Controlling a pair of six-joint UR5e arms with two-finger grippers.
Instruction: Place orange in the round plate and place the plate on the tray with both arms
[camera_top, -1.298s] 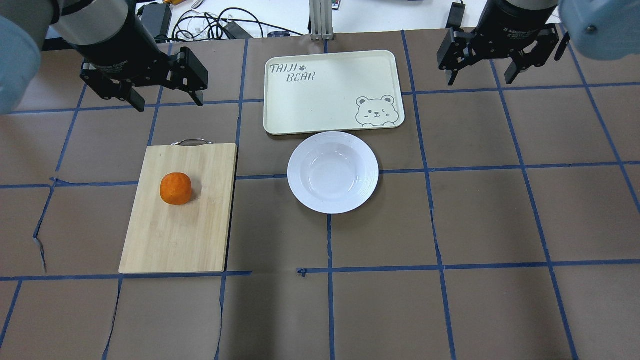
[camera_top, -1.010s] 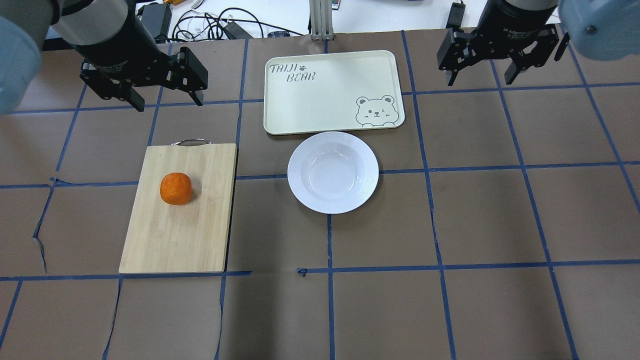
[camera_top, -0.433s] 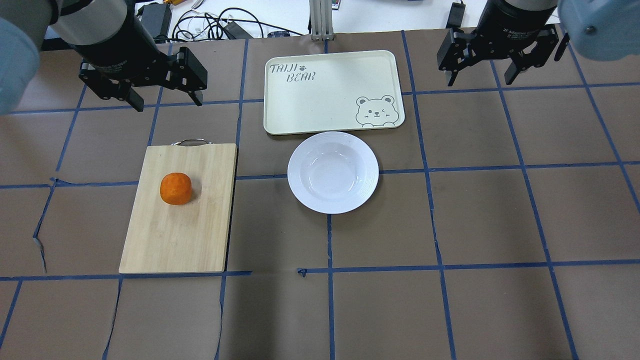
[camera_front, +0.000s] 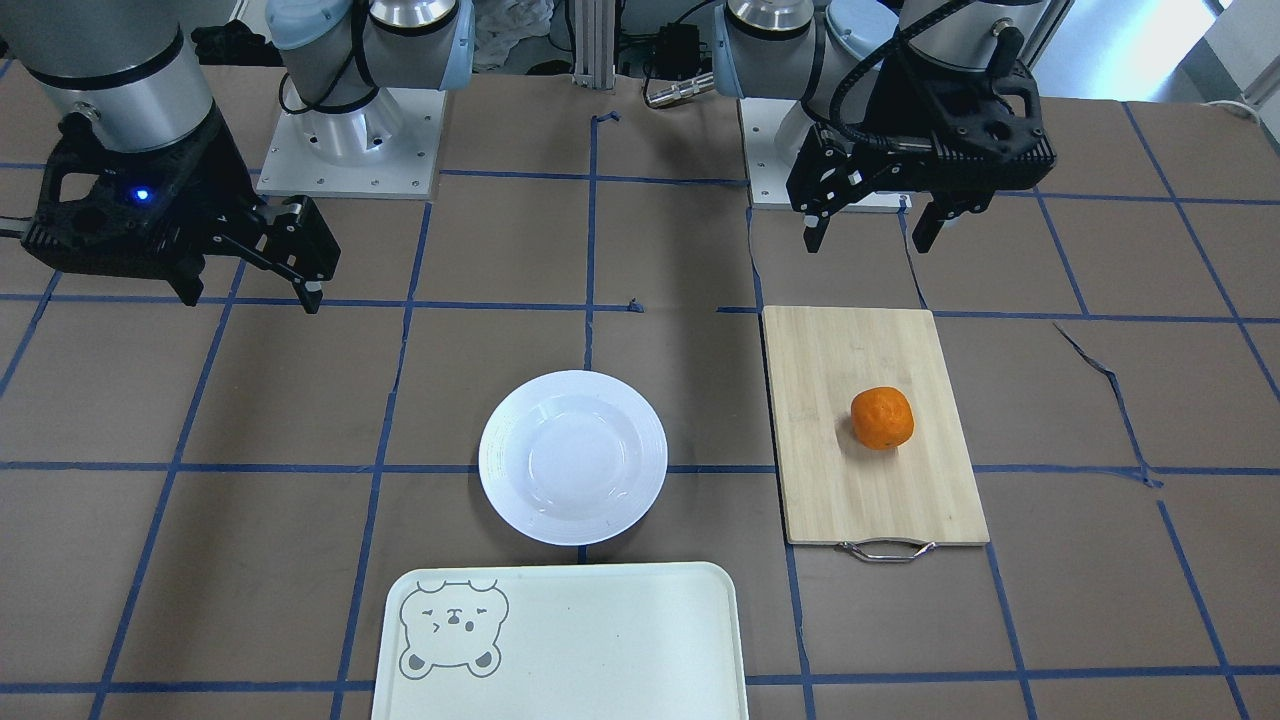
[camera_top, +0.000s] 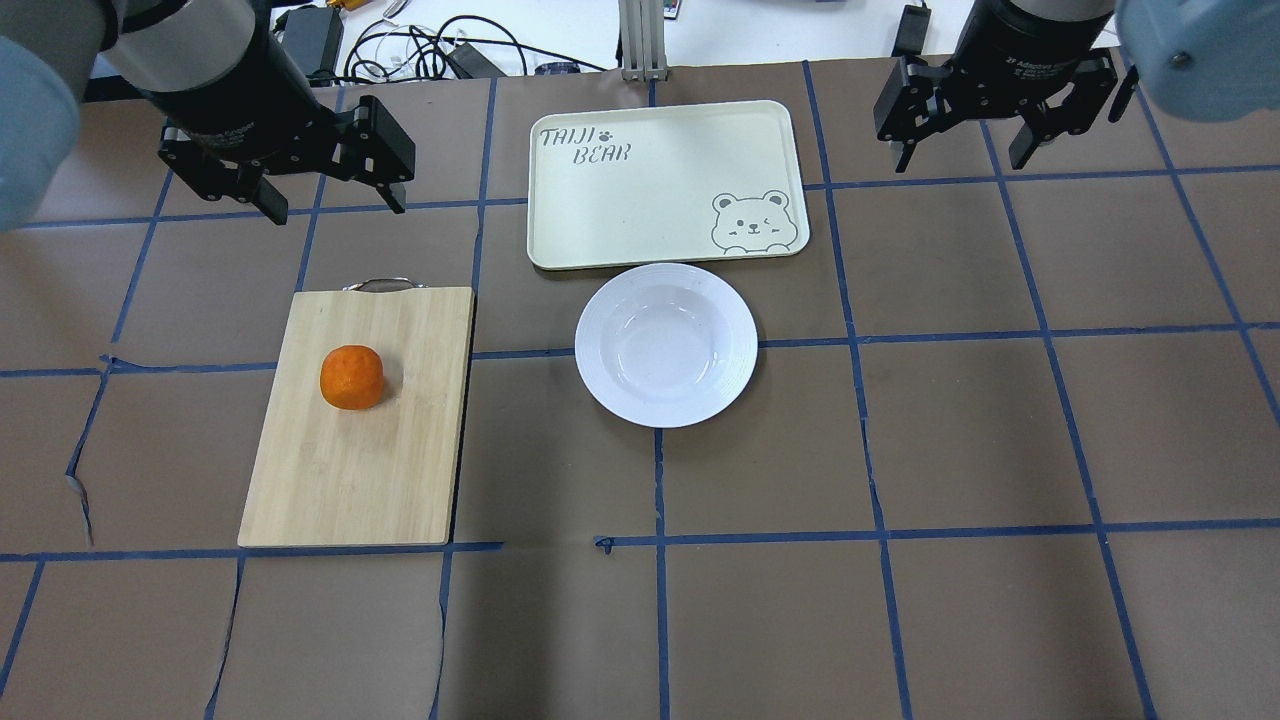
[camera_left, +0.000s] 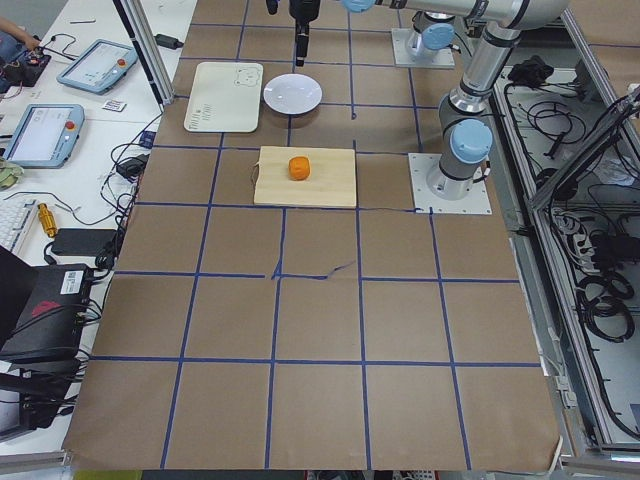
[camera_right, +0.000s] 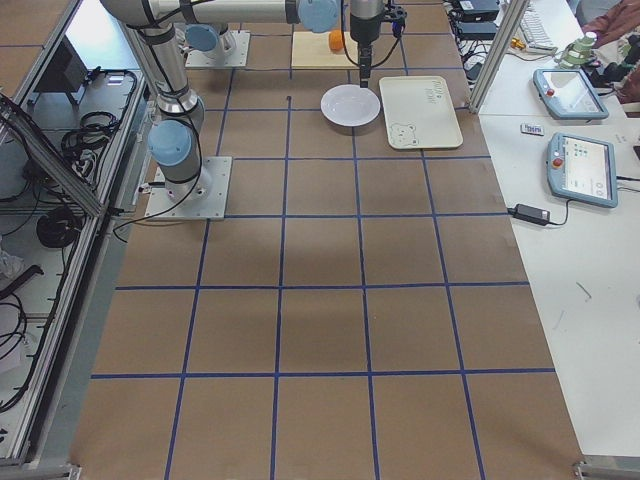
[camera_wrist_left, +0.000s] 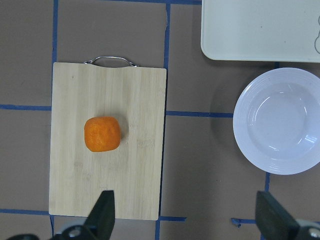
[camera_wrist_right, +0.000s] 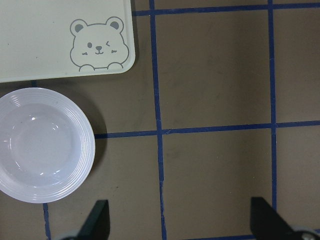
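Observation:
The orange (camera_top: 351, 377) lies on a bamboo cutting board (camera_top: 360, 460), also seen in the left wrist view (camera_wrist_left: 102, 134). Right of the board, the white round plate (camera_top: 665, 345) stands empty on the table, just in front of the cream tray (camera_top: 640, 200) with the bear drawing. My left gripper (camera_top: 337, 208) hangs open high above the table, holding nothing. At the far right, my right gripper (camera_top: 962, 162) is open too, right of the tray and well away from the plate (camera_wrist_right: 40, 145).
Brown paper with blue tape lines covers the table (camera_top: 900, 450). Cables and a metal post (camera_top: 640, 40) lie beyond the far edge. In the side views, tablets (camera_right: 580, 165) and other gear sit on a white bench alongside.

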